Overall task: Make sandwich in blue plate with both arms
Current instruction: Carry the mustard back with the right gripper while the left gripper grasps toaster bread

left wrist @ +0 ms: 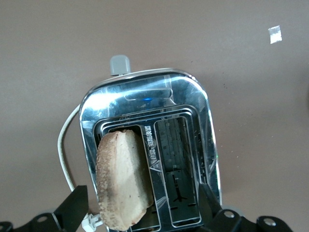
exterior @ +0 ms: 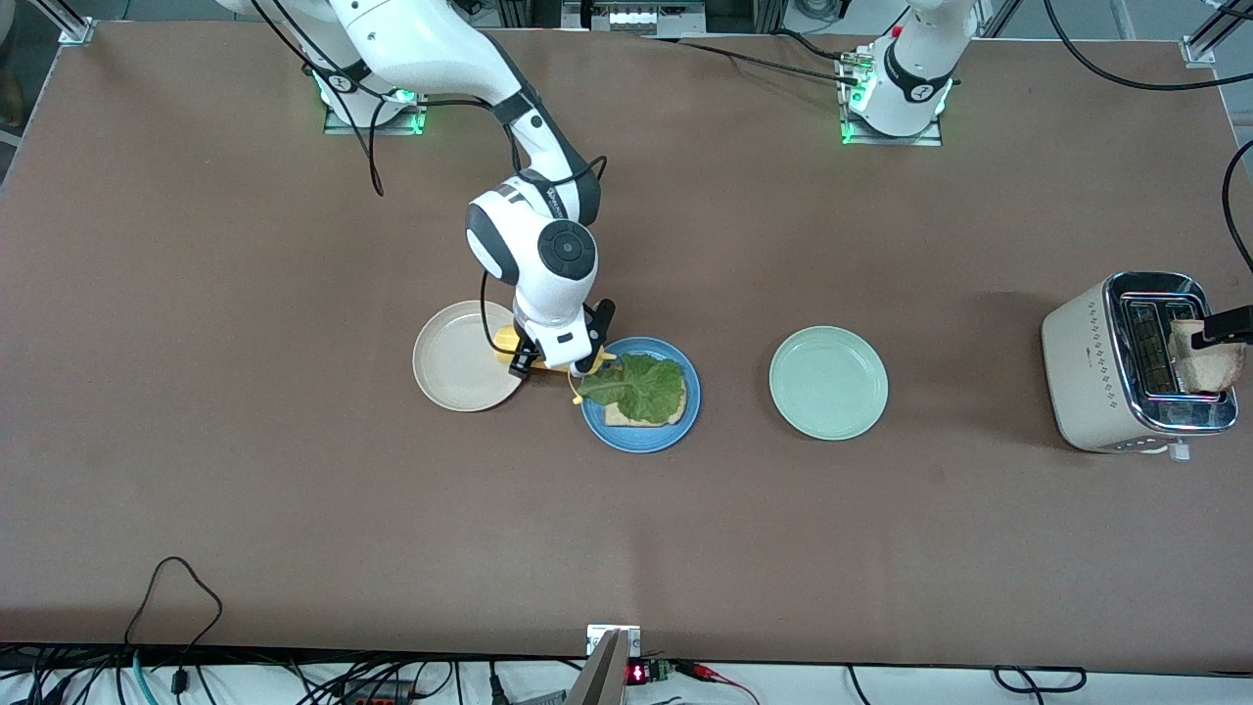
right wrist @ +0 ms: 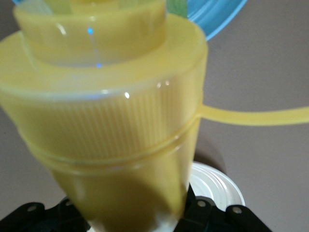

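The blue plate (exterior: 626, 442) holds one toast slice (exterior: 634, 419) with a crinkly green lettuce leaf (exterior: 641, 387) on top. My right gripper (exterior: 550, 358) is shut on a yellow squeeze bottle (exterior: 507, 343), tipped with its nozzle over the plate's rim; the bottle (right wrist: 111, 121) fills the right wrist view, with the blue plate (right wrist: 219, 19) past it. A second toast slice (exterior: 1199, 357) sticks out of a toaster slot. My left gripper (exterior: 1229, 326) is over it, open, with the slice (left wrist: 120, 179) between its spread fingers (left wrist: 72, 210).
The cream toaster (exterior: 1087, 372) stands at the left arm's end of the table; its other slot (left wrist: 181, 169) is empty. A cream-white plate (exterior: 455, 367) lies beside the blue plate toward the right arm's end, a pale green plate (exterior: 828, 383) toward the left arm's end.
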### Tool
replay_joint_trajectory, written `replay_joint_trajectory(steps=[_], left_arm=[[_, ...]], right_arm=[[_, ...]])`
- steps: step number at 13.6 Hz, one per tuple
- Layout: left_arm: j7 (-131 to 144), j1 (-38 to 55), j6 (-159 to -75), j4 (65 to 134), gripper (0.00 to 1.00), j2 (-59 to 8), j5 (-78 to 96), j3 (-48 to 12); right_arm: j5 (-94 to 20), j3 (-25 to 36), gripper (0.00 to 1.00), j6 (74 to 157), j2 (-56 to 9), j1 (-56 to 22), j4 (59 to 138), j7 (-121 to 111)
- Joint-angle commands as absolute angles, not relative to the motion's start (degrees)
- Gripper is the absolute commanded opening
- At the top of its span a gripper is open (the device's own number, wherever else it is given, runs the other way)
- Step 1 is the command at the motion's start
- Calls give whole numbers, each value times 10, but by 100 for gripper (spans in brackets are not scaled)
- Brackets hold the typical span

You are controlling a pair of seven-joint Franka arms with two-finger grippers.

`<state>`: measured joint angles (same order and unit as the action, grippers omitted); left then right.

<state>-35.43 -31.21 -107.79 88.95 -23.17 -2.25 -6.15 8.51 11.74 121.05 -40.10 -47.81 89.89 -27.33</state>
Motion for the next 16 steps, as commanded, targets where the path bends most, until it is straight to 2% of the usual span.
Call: replay_joint_trajectory(steps=[1, 3, 4, 6, 9, 11, 12, 14, 16], left_arm=[[-390, -330, -1078, 881, 100, -247, -18, -66], [-402, -337, -1077, 882, 100, -253, -17, -66], [-409, -337, -1076, 885, 94, -256, -17, -66], [-410, -337, -1072, 886, 77, -259, -17, -66], [-408, -337, -1070, 888, 41, -268, -17, -66], [-411, -339, -1070, 887, 17, -272, -16, -66], [-411, -339, -1070, 886, 9, -272, -14, -67], [-408, -339, -1068, 879, 1, -265, -13, -71], [-406, -331, -1038, 844, 1, -246, -13, -78]], right_arm=[[95, 120, 1, 1189, -375, -455, 888, -279], [90, 113, 1, 1160, -340, -418, 891, -312], [85, 108, 1, 1149, -318, -397, 898, -335], [82, 47, 1, 1143, -256, -312, 935, -368], [56, -52, 0, 1143, -182, -156, 989, -464], [-28, -61, 1, 1137, -150, -90, 1005, -598], [-71, -62, 1, 1117, -135, -53, 1013, -670], [-152, -62, 1, 1075, -117, 13, 1013, -796], [-212, -62, 1, 1027, -114, 81, 1013, -914]])
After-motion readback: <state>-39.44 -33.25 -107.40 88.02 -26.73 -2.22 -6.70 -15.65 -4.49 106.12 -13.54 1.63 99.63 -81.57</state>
